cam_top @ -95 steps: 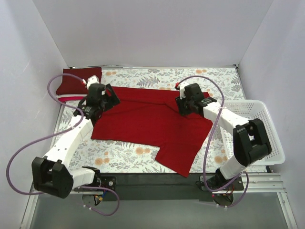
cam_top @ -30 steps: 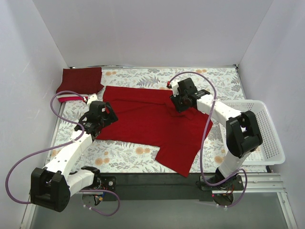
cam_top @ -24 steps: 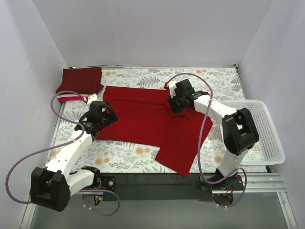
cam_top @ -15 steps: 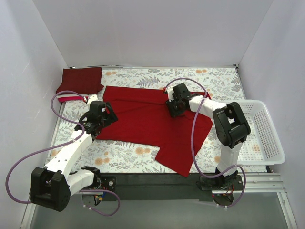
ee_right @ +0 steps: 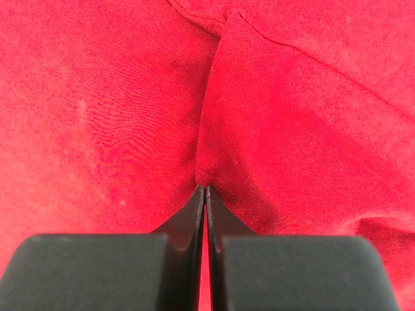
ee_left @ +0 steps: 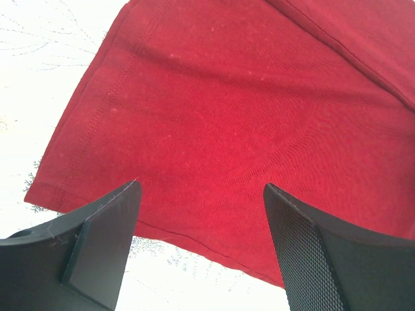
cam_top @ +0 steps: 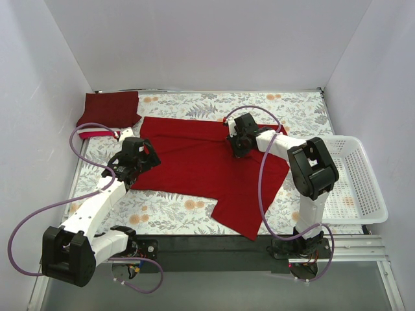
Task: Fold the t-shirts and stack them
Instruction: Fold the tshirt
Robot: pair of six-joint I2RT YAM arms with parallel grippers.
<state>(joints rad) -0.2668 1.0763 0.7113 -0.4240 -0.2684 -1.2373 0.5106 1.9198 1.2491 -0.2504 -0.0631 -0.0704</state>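
Note:
A bright red t-shirt [cam_top: 207,168] lies spread across the floral table, its right part folded in toward the middle. My right gripper [cam_top: 241,146] is shut on a pinch of this red t-shirt [ee_right: 205,184] near its upper middle. My left gripper [cam_top: 128,167] is open and empty above the shirt's left hem [ee_left: 149,227]. A dark maroon t-shirt [cam_top: 110,107] lies folded at the back left on top of thin white and pinkish-red ones [cam_top: 97,133].
A white plastic lattice basket [cam_top: 353,181] stands at the right edge. Grey walls close in the table on three sides. Purple cables loop from both arms.
My right gripper has come down and closed on a pinch of red cloth. My left gripper pulled back from the upper left corner and holds still.

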